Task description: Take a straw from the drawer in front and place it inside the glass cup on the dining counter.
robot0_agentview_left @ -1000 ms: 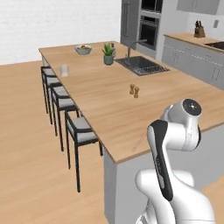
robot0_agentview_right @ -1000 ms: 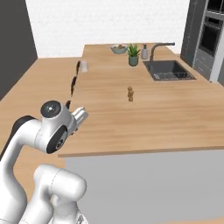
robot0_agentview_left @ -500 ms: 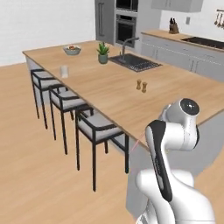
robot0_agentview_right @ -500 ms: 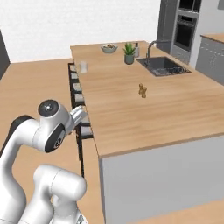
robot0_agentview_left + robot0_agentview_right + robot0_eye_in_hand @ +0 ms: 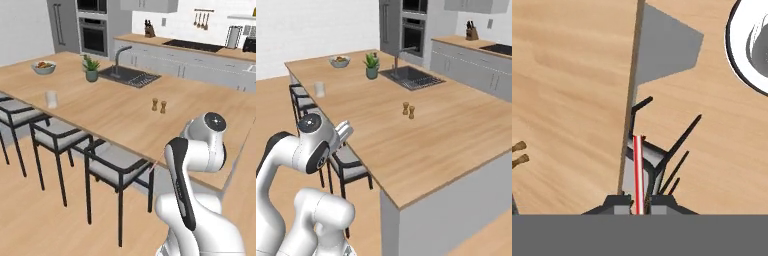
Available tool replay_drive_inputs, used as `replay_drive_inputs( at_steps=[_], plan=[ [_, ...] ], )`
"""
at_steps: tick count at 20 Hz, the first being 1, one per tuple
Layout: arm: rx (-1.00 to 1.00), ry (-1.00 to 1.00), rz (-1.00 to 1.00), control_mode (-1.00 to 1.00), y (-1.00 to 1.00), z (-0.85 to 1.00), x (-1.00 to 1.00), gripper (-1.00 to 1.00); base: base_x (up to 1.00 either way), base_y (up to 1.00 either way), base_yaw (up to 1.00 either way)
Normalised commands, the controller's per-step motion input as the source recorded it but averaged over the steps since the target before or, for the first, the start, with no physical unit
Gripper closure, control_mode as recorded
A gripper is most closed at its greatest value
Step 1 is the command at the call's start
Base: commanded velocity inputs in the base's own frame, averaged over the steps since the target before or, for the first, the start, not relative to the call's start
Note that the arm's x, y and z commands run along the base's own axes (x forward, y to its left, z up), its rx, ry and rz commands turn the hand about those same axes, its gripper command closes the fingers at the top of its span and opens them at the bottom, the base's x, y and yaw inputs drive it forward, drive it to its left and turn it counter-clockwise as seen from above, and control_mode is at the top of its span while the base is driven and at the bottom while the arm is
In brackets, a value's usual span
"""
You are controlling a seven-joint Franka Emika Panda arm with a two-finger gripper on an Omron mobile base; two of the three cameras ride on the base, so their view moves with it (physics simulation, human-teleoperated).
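Kitchen scene, rendered: a long dining counter (image 5: 115,112) of light wood ran through the middle of the room, with a dark sink (image 5: 128,76) and faucet (image 5: 120,54) set into its far part. Black stools (image 5: 112,167) with grey seats stood along its left side. On the counter sat a small potted plant (image 5: 91,68), a bowl (image 5: 44,67) at the far left end, and a pair of small brown shakers (image 5: 159,105) near the middle. The glass cup (image 5: 51,98) stood upright near the counter's left edge, well apart from the arm. The gripper (image 5: 638,200) was closed on the straw (image 5: 638,172); in the hand view the thin red stick rose straight up from between the dark fingertips (image 5: 618,201), over the counter's edge and a stool below. In the left base view a faint pink tip of the straw showed just beside the arm, near the closest stool. A wall counter (image 5: 200,52) with ovens (image 5: 92,30) lay far behind.
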Motion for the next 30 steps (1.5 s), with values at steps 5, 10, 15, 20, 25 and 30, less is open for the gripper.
replay_drive_inputs(
  at_steps=[5, 10, 15, 20, 25, 30],
  plan=[
    [0.0, 0.0, 0.0, 1.0, 0.0, 0.0, 0.0, 1.0, 0.5, 1.0, -0.5],
    [0.0, 0.0, 0.0, 1.0, 0.0, 0.0, 0.0, 1.0, 0.13, 1.0, -0.4],
    [0.0, 0.0, 0.0, 1.0, 0.0, 0.0, 0.0, 1.0, 0.0, 1.0, -0.28],
    [0.0, 0.0, 0.0, 1.0, 0.0, 0.0, 0.0, 1.0, 0.07, 1.0, -0.22],
    [0.0, 0.0, 0.0, 1.0, 0.0, 0.0, 0.0, 1.0, 0.18, 1.0, -0.21],
    [0.0, 0.0, 0.0, 1.0, 0.0, 0.0, 0.0, 1.0, 0.17, 0.99, -0.23]
  ],
)
